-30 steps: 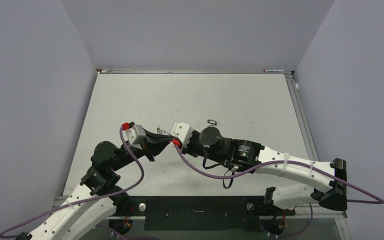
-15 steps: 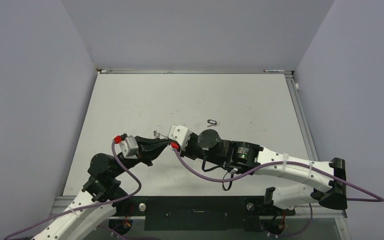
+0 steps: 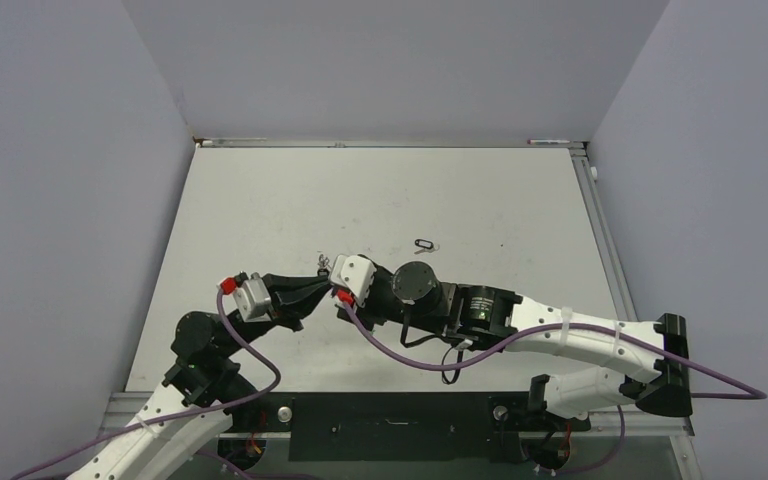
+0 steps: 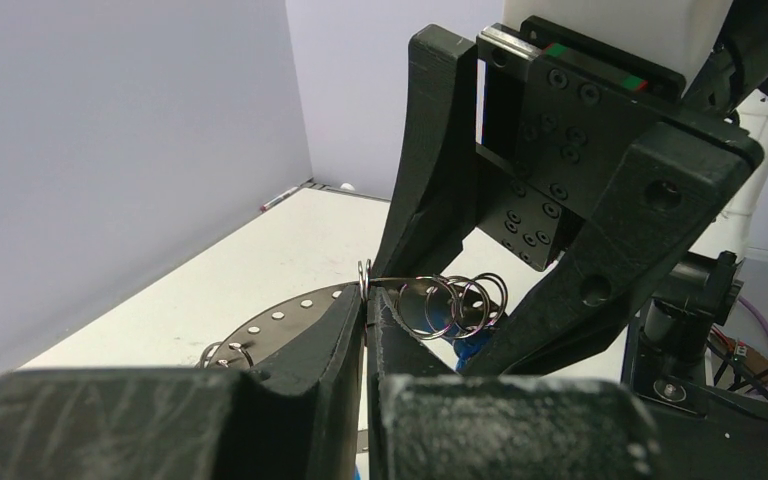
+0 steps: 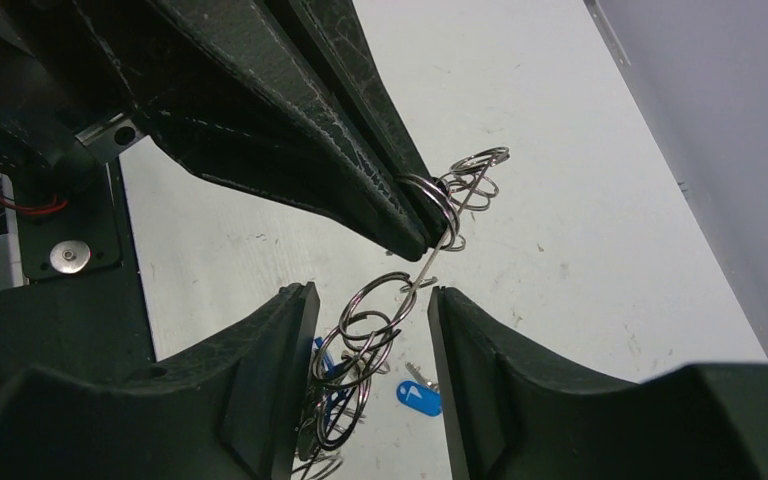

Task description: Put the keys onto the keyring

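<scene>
My left gripper (image 4: 365, 300) is shut on the rim of the keyring (image 4: 280, 318), a flat grey metal ring with small holes along its edge, held above the table. Several wire loops (image 4: 455, 300) hang from the ring to the right of my fingers. In the right wrist view the keyring (image 5: 422, 268) shows edge-on, and the loops (image 5: 360, 330) dangle between the spread fingers of my open right gripper (image 5: 370, 295), which grips nothing. A blue-headed key (image 5: 418, 397) lies on the table below. From above, both grippers meet at the ring (image 3: 322, 266).
A black-headed key (image 3: 423, 243) lies alone on the white table (image 3: 410, 190), beyond my right arm. Grey walls close in the table on the left, right and far sides.
My right gripper has opened and let go of the loops it was closed on. Both arms have drifted a little left and toward the near edge, the left still holding the ring.
</scene>
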Controlling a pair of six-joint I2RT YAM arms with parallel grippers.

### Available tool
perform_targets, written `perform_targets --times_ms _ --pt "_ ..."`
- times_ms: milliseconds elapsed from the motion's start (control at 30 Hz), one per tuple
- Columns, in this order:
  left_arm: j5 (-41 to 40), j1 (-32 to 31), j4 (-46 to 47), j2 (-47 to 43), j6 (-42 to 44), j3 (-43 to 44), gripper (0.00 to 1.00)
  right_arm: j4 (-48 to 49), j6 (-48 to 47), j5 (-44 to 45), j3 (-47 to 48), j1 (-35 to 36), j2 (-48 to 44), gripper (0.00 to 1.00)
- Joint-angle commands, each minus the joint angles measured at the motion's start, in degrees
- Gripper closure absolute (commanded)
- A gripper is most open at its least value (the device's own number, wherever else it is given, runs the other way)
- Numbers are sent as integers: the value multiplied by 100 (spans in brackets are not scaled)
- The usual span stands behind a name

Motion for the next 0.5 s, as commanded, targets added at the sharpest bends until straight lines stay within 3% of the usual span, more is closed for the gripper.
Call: perform_targets --times_ms 0,300,467 --pt "-53 3 437 -99 136 35 100 193 16 -57 299 26 -143 52" --pt "176 11 513 -169 149 -2 100 251 -53 -888 345 -132 -859 48" --pt "423 14 604 -218 150 -35 100 268 -46 -1978 375 -706 -1125 54"
